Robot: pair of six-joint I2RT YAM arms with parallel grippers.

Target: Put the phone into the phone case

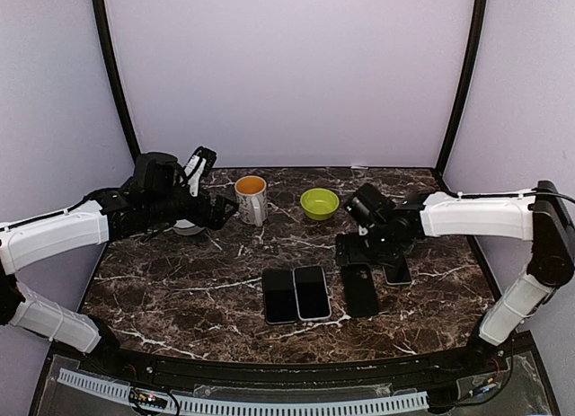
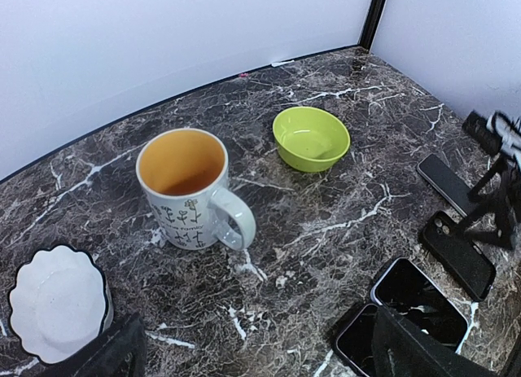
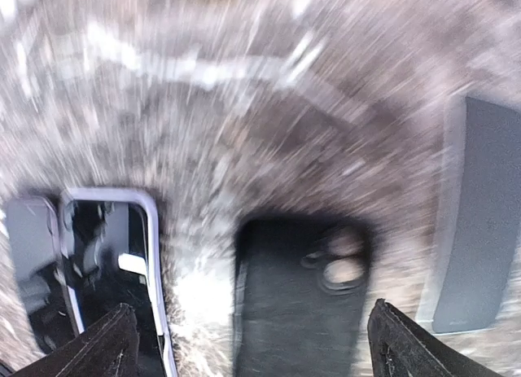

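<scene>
A black phone case [image 1: 361, 289] lies camera-hole up, right of centre; it fills the middle of the blurred right wrist view [image 3: 301, 304]. Two phones lie side by side left of it, one dark-rimmed [image 1: 279, 296] and one white-rimmed [image 1: 312, 292]; the white-rimmed one shows in the right wrist view [image 3: 114, 263]. A third phone [image 1: 396, 270] lies right of the case. My right gripper [image 1: 358, 252] hovers open over the case's far end, holding nothing. My left gripper [image 1: 216, 211] is open and empty near the mug at the back left.
A white mug [image 1: 252, 199] with an orange inside and a green bowl [image 1: 319, 203] stand at the back centre. A white scalloped dish [image 2: 57, 304] lies under my left arm. Purple walls close in the marble table [image 1: 180, 290].
</scene>
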